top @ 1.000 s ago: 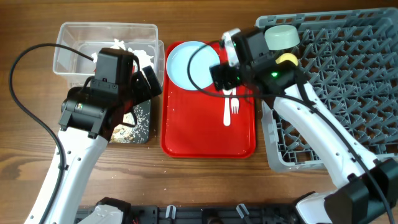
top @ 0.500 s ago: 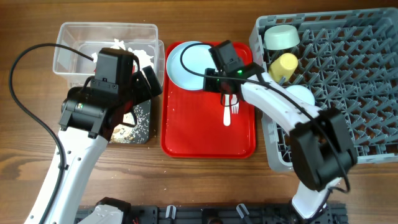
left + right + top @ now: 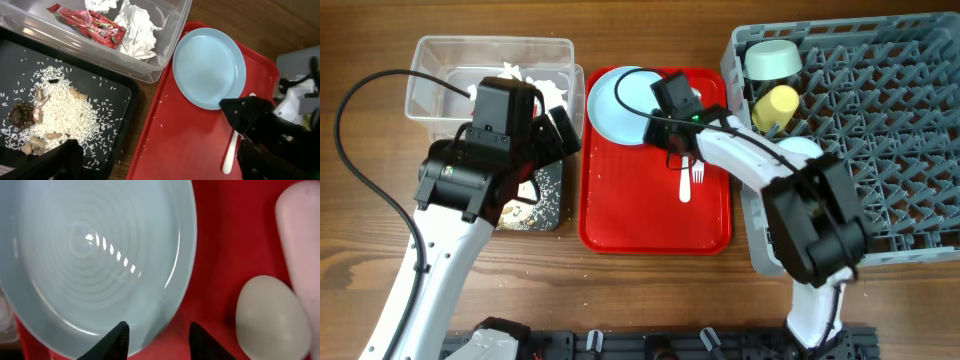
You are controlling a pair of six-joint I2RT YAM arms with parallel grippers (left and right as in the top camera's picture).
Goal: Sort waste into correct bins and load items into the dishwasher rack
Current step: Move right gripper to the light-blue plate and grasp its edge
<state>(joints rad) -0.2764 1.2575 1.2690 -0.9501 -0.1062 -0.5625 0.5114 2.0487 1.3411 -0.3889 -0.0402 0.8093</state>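
A light blue plate (image 3: 618, 100) lies at the back of the red serving tray (image 3: 650, 215), with a white fork (image 3: 698, 172) and spoon (image 3: 684, 186) beside it. My right gripper (image 3: 665, 112) is open, its fingers (image 3: 160, 340) on either side of the plate's (image 3: 95, 255) right rim, next to the spoon bowl (image 3: 270, 317). My left gripper (image 3: 556, 135) is open and empty above the black tray (image 3: 548, 205). The clear tub (image 3: 450, 50) holds tissue wads (image 3: 136, 30) and a red wrapper (image 3: 92, 29). Rice and beige scraps (image 3: 47, 112) lie in the black tray.
The grey dishwasher rack (image 3: 880, 110) at the right holds a pale green bowl (image 3: 772, 58), a yellow cup (image 3: 776, 102) and a light blue bowl (image 3: 804, 152), partly hidden by my right arm. A few rice grains lie on the red tray.
My right arm has lowered from above the red tray onto the plate's right rim. The left arm has not moved.
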